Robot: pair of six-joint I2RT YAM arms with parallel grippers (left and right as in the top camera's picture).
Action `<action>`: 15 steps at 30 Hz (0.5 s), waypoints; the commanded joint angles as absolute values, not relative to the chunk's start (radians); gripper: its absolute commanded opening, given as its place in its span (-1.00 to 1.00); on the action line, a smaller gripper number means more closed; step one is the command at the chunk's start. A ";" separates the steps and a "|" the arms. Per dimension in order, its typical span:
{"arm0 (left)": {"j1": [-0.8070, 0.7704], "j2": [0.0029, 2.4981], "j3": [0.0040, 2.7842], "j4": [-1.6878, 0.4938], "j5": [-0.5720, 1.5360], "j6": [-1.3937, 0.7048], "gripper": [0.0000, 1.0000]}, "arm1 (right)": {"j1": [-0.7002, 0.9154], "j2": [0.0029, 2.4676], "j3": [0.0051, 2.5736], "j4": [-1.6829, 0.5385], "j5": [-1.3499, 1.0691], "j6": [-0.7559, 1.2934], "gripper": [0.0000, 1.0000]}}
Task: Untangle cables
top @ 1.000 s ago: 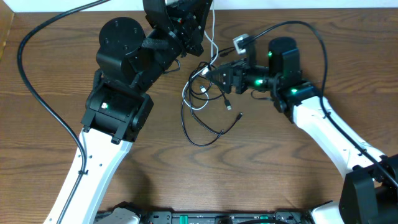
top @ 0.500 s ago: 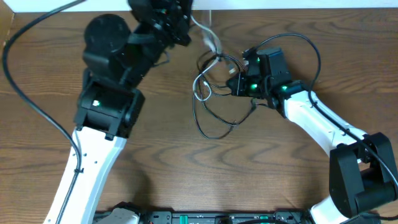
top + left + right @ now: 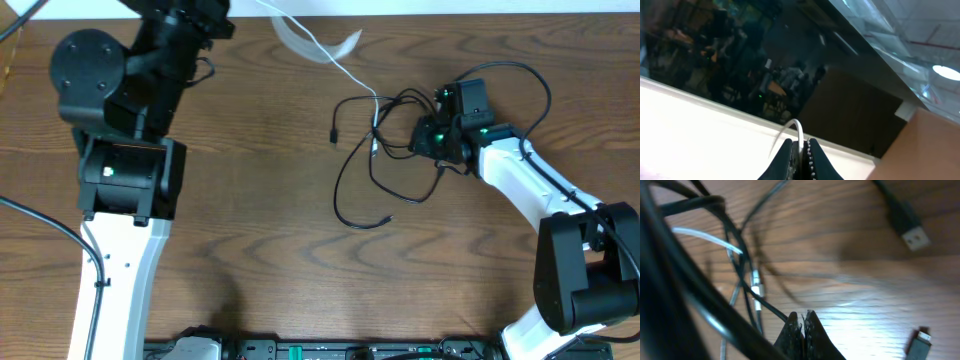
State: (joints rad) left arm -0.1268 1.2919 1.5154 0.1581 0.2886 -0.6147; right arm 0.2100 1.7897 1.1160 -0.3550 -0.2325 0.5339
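The white cable [image 3: 345, 70] runs taut from the table's top edge down to the tangle. My left gripper [image 3: 800, 142] is shut on that white cable [image 3: 799, 131], lifted off the table and facing the far wall. The black cable [image 3: 345, 190] lies in loose loops at centre right, with a plug end [image 3: 333, 133] sticking out to the left. At the tangle's right side my right gripper [image 3: 415, 138] is low over the wood. In the right wrist view the right gripper [image 3: 802, 315] is shut, and the black cable [image 3: 767, 307] runs into its tips. The white cable [image 3: 705, 237] crosses behind.
The left arm [image 3: 120, 130] fills the top left. A thick black robot wire [image 3: 530, 80] arcs over the right arm [image 3: 520, 180]. Two black plugs with silver ends [image 3: 912, 235] [image 3: 921, 340] lie on the wooden table [image 3: 260, 260] beside the right jaws.
The left arm has swung left and up, drawing the white cable out taut. The right gripper has shut and moved right, and the black tangle has shifted right with it.
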 commanded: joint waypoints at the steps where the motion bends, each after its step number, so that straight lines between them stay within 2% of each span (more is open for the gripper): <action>1: -0.101 1.279 1.538 0.159 0.287 -0.653 -0.85 | 0.184 1.803 1.118 -0.375 -0.153 0.489 -0.98; 12: -0.101 1.301 1.538 0.052 0.286 -0.636 -0.85 | 0.150 1.803 1.118 -0.417 -0.122 0.428 -0.98; 15: -0.099 1.302 1.538 0.005 0.263 -0.589 -0.85 | 0.148 1.803 1.118 -0.462 -0.037 0.429 -0.98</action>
